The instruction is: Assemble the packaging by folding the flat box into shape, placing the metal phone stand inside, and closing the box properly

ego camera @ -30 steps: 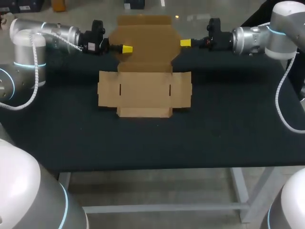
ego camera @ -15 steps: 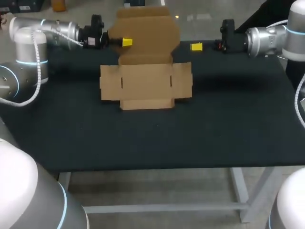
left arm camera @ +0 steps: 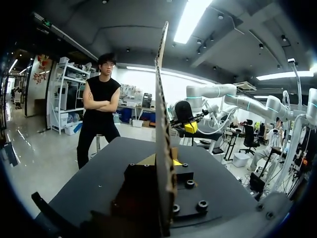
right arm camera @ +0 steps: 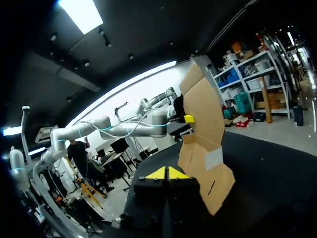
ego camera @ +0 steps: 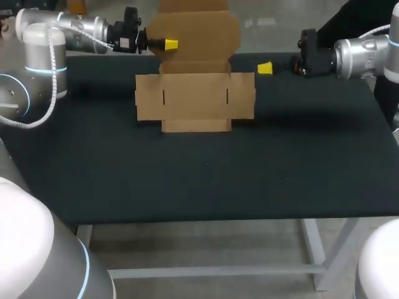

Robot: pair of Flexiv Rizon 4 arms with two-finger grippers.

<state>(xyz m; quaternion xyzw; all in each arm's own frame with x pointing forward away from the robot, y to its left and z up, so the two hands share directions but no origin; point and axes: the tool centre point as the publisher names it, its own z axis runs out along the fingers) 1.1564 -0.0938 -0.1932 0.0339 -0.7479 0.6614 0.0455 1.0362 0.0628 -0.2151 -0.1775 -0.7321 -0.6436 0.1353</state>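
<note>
Above black table (ego camera: pixel 187 180), far half: cardboard box (ego camera: pixel 195 103), unfolded. Held up by the lid panel, with base panel, both side flaps and near front flap off the surface; slots visible along the side folds. Rear lid panel (ego camera: pixel 194 31) stands upright from the back fold by the table's far edge, its top running out of the head view.

At that panel's left edge, about halfway up: left gripper (ego camera: pixel 169 44). Pinches the lid panel: in the left wrist view the sheet shows edge-on, running straight down between the fingers, with a yellow tip against one face. Behind it, left arm (ego camera: pixel 68 31), entering level from the far left corner.

Off the box's right rear corner, near but apart from the cardboard and above the surface: right gripper (ego camera: pixel 265 68). Fingers pressed together; in the right wrist view the two yellow tips meet, pointing toward the box's side. Behind it, right arm (ego camera: pixel 361 53), entering level from the far right.
</note>
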